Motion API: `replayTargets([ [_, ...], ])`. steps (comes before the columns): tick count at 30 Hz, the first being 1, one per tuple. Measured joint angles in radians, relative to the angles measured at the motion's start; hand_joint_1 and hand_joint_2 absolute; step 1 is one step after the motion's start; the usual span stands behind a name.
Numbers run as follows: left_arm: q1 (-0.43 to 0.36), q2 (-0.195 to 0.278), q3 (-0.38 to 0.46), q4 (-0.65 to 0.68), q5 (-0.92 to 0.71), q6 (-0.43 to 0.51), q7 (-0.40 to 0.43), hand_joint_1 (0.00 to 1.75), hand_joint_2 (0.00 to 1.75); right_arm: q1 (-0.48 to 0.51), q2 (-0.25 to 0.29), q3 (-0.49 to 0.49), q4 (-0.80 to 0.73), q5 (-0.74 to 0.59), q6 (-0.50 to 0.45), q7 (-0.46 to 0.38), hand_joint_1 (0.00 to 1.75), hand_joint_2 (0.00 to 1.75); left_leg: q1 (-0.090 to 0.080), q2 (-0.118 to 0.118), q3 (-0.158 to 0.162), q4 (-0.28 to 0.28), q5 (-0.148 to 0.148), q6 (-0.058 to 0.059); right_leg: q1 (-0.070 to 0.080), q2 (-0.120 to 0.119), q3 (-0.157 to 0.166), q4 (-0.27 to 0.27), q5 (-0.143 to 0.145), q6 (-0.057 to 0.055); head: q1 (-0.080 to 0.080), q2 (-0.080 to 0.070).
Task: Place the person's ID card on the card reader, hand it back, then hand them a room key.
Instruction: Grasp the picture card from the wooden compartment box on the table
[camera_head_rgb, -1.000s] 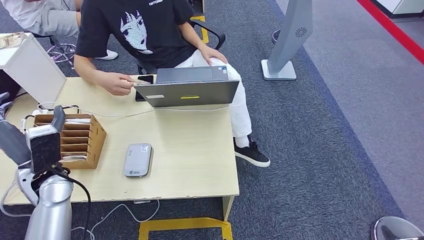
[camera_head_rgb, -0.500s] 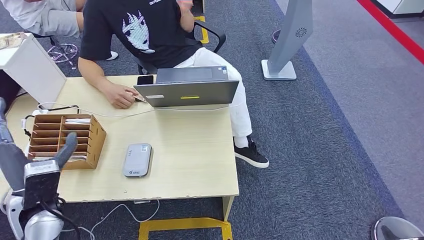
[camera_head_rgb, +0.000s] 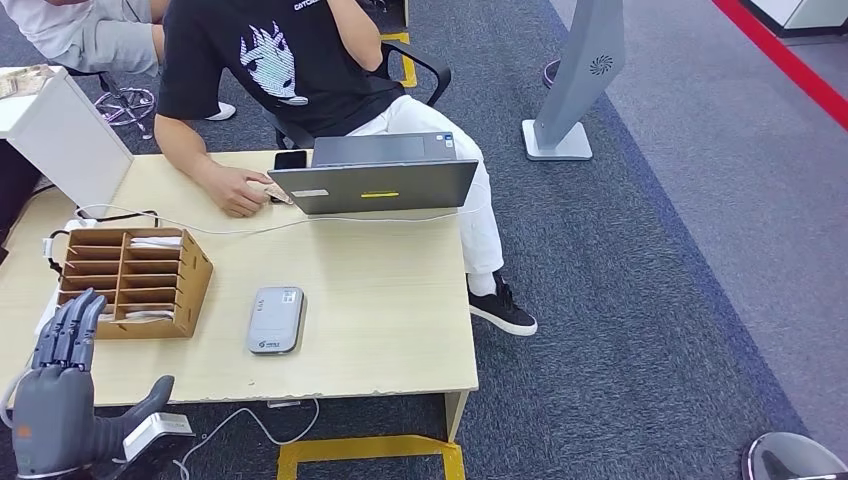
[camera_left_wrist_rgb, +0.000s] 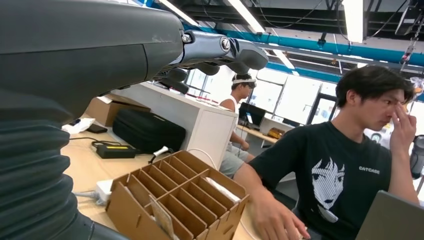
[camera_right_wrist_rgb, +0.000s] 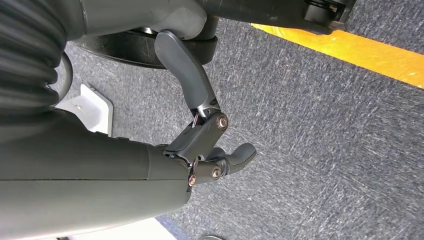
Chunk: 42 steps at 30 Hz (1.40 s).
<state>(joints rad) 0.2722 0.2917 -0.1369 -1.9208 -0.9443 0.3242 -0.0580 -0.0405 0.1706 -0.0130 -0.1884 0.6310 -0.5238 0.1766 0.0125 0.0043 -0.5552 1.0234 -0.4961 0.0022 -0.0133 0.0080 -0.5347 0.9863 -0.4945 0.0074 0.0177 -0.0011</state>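
Observation:
The grey card reader (camera_head_rgb: 276, 320) lies flat near the table's front edge. To its left stands a cardboard slot rack (camera_head_rgb: 130, 283) (camera_left_wrist_rgb: 175, 205) with pale cards in some slots. My left hand (camera_head_rgb: 55, 400) (camera_left_wrist_rgb: 165, 50) is raised at the table's front left corner, fingers straight, thumb apart, holding nothing. Over the carpet hangs my right hand (camera_right_wrist_rgb: 200, 135), fingers loosely apart and holding nothing. A person in a black T-shirt (camera_head_rgb: 270, 60) (camera_left_wrist_rgb: 345, 170) sits behind the table. One of their hands (camera_head_rgb: 238, 190) rests by the laptop on a small pale thing I cannot identify.
An open grey laptop (camera_head_rgb: 375, 175) and a dark phone (camera_head_rgb: 290, 159) are at the table's far edge. A white box (camera_head_rgb: 65, 130) stands far left. Cables cross the wooden table (camera_head_rgb: 380, 300). A grey pedestal (camera_head_rgb: 575, 90) stands on the carpet to the right.
My left arm has dropped from beside the slot rack to the front left corner, the hand now turned fingers-up. The person lifted their other hand to their face.

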Motion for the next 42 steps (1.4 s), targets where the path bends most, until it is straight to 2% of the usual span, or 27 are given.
replayTargets([
  [4, 0.025, 0.008, 0.000, -0.013, -0.014, -0.001, 0.018, 0.00, 1.75, 0.000, 0.001, -0.010, 0.000, 0.002, 0.000, 0.000, 0.00, 1.75, 0.000, 0.000, 0.000, 0.000, 0.000, 0.000, 0.000, 0.000, 0.001, 0.000, 0.000, 0.000, 0.000, 0.000],
  [9, 0.065, 0.007, 0.027, -0.014, -0.157, -0.005, 0.151, 0.00, 1.75, 0.001, 0.002, -0.017, 0.000, 0.004, -0.005, 0.010, 0.00, 1.75, 0.000, 0.000, 0.001, 0.000, 0.000, 0.000, 0.000, 0.000, 0.001, 0.000, 0.000, 0.000, 0.000, 0.000],
  [13, 0.099, 0.002, 0.082, -0.012, -0.314, -0.002, 0.259, 0.00, 1.75, 0.001, 0.003, -0.021, 0.000, 0.007, -0.008, 0.018, 0.00, 1.75, 0.000, 0.000, 0.000, 0.000, 0.000, 0.000, 0.000, 0.000, 0.000, 0.000, 0.000, 0.000, 0.000, 0.000],
  [17, 0.107, -0.024, 0.163, -0.006, -0.400, 0.029, 0.296, 0.00, 1.75, 0.002, 0.005, -0.030, 0.000, 0.022, -0.008, 0.018, 0.00, 1.75, 0.000, -0.001, 0.000, 0.000, 0.000, 0.000, 0.000, -0.001, 0.000, 0.000, 0.000, 0.000, 0.000, 0.000],
  [23, 0.067, -0.077, 0.314, 0.065, -0.468, 0.037, 0.290, 0.00, 1.75, 0.001, 0.007, -0.035, 0.000, 0.042, -0.008, 0.018, 0.00, 1.75, 0.000, -0.001, 0.000, 0.000, 0.000, 0.000, 0.000, -0.001, 0.001, 0.000, 0.000, 0.000, 0.000, 0.000],
  [29, 0.001, -0.116, 0.441, 0.175, -0.440, 0.069, 0.225, 0.00, 1.75, 0.001, 0.007, -0.036, 0.000, 0.061, -0.005, 0.016, 0.00, 1.75, 0.000, -0.001, 0.000, 0.000, 0.001, 0.000, 0.000, -0.001, 0.001, 0.000, 0.000, 0.000, 0.000, 0.000],
  [35, -0.087, -0.129, 0.498, 0.325, -0.409, 0.129, 0.179, 0.00, 1.75, -0.001, 0.007, -0.035, 0.000, 0.076, 0.001, 0.012, 0.00, 1.75, 0.000, -0.002, 0.000, 0.000, 0.001, 0.000, 0.000, -0.002, 0.001, 0.000, 0.000, 0.000, 0.000, 0.000],
  [42, -0.157, -0.135, 0.507, 0.458, -0.351, 0.225, 0.101, 0.00, 1.75, -0.003, 0.007, -0.035, 0.000, 0.100, 0.003, 0.008, 0.00, 1.75, 0.000, -0.002, 0.000, 0.000, 0.001, 0.000, 0.000, -0.003, 0.001, 0.000, 0.000, 0.000, 0.000, 0.000],
])
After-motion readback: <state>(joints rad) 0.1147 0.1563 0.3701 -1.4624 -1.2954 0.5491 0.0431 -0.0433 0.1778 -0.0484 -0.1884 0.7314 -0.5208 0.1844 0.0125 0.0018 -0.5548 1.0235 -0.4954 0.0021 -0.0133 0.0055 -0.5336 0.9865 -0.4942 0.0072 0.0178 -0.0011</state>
